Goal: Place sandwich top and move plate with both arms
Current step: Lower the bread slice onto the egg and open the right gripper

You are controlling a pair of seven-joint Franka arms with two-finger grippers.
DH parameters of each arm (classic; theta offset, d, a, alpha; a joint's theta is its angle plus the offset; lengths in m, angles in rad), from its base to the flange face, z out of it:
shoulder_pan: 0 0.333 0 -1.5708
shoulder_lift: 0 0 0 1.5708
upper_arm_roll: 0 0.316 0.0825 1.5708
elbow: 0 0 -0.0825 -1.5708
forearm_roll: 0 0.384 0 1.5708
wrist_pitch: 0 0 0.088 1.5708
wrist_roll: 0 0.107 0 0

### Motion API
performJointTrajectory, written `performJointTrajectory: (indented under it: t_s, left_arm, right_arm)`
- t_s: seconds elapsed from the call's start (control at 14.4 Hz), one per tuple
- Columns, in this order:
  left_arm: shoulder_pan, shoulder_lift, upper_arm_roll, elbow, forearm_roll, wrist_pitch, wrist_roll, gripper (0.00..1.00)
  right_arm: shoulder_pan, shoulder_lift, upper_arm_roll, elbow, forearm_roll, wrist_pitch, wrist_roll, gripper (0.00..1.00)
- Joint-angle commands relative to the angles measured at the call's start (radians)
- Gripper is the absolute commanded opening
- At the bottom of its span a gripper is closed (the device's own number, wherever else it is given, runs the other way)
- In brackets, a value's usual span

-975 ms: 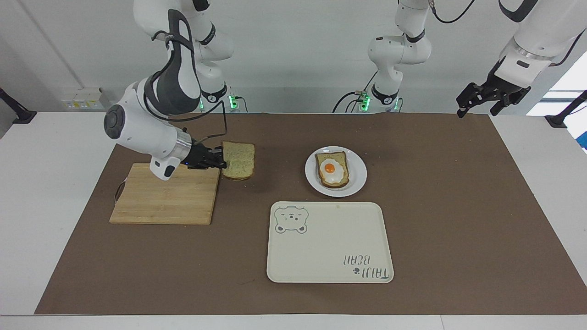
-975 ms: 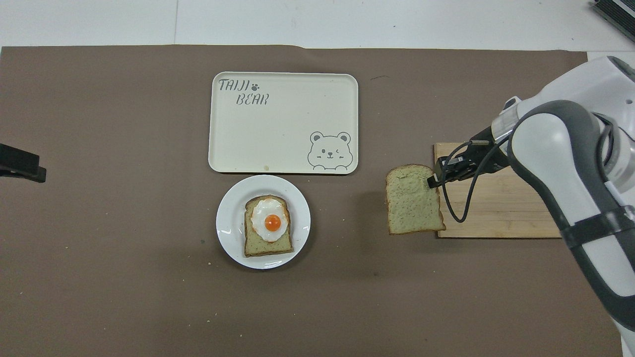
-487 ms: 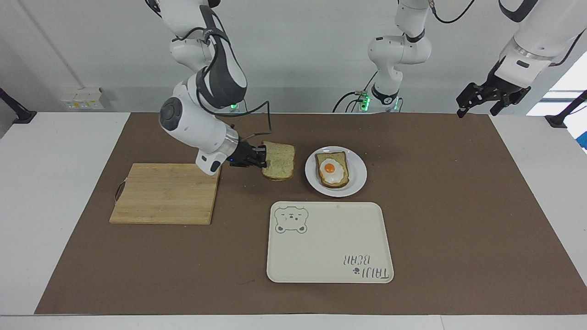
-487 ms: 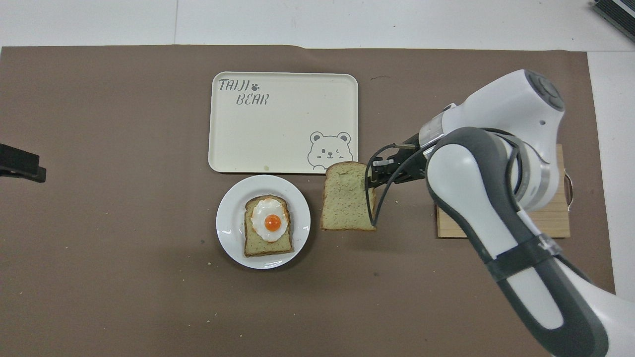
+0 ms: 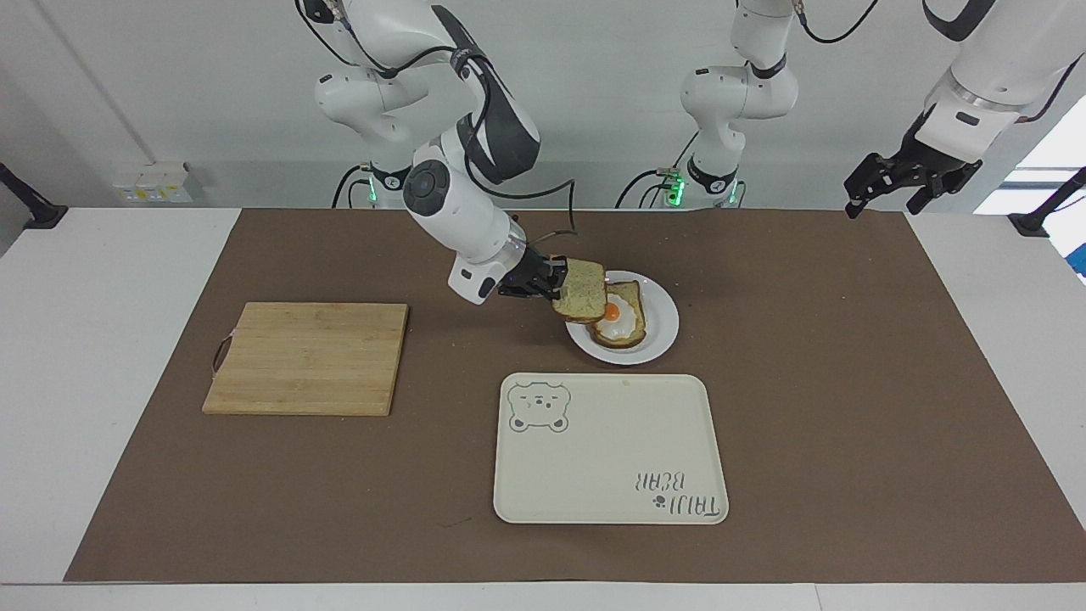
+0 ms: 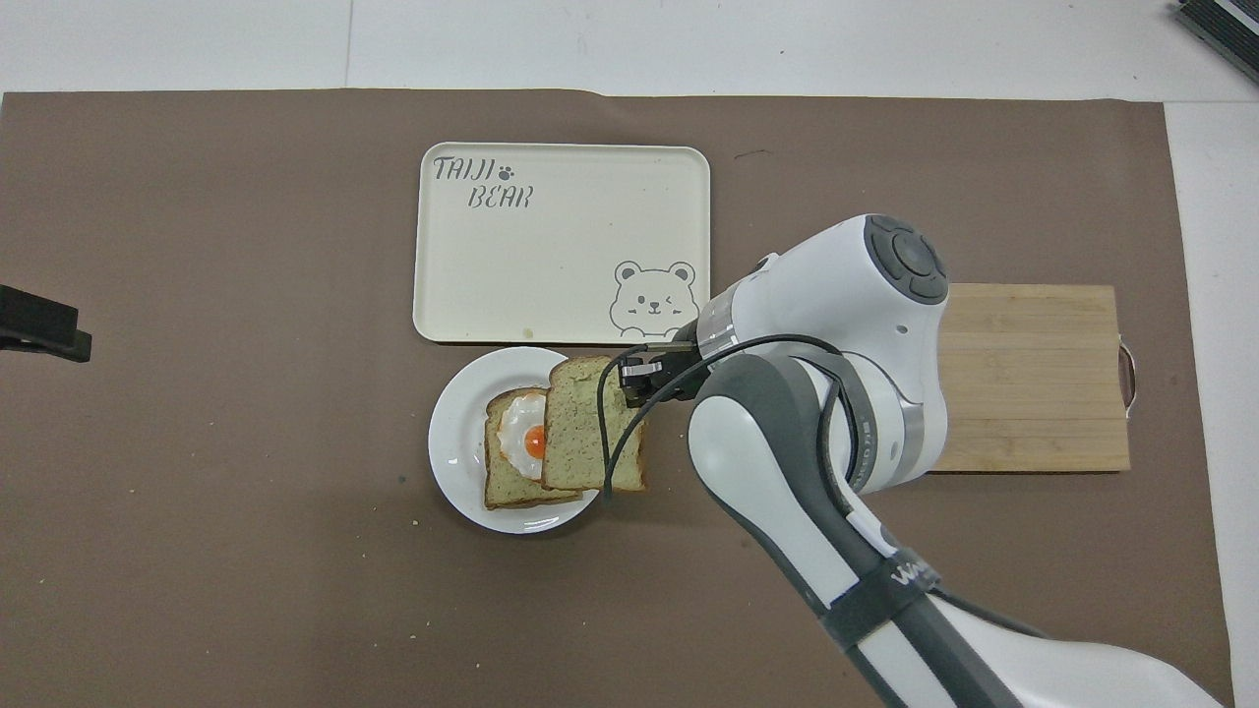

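Note:
My right gripper is shut on the edge of the sandwich top, a plain speckled bread slice. It holds the slice in the air over the edge of the white plate that faces the right arm's end of the table. The slice partly overlaps the bread slice with a fried egg that lies on the plate. My left gripper waits raised over the table's corner at the left arm's end.
A cream tray with a bear drawing lies just farther from the robots than the plate. A wooden cutting board lies toward the right arm's end of the table.
My right gripper has carried the sandwich top from beside the cutting board sideways to over the plate's edge. The left arm has not moved.

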Motion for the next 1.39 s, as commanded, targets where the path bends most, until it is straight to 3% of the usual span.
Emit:
performJointTrajectory:
  t_s: [0.0, 0.28, 0.49, 1.25, 1.32]
  left_arm:
    - [0.007, -0.019, -0.007, -0.018, 0.02, -0.003, 0.004, 1.0]
    - [0.007, -0.019, -0.007, -0.018, 0.02, -0.005, 0.004, 1.0]
    - [0.007, -0.019, -0.007, -0.016, 0.02, -0.005, 0.004, 1.0]
    - [0.005, -0.019, -0.007, -0.018, 0.02, -0.005, 0.004, 1.0]
    - [0.005, -0.019, -0.007, -0.018, 0.019, -0.003, 0.004, 1.0]
  right_arm:
    - [0.031, 0.002, -0.004, -0.023, 0.057, 0.042, -0.017, 0.0]
    - [0.109, 0.058, -0.004, -0.039, 0.118, 0.226, -0.059, 0.0]
    - [0.141, 0.095, -0.004, -0.04, 0.12, 0.239, -0.06, 0.0]
    - [0.183, 0.109, -0.004, -0.066, 0.117, 0.36, -0.112, 0.0]
    - [0.183, 0.111, -0.004, -0.063, 0.117, 0.361, -0.114, 0.05]
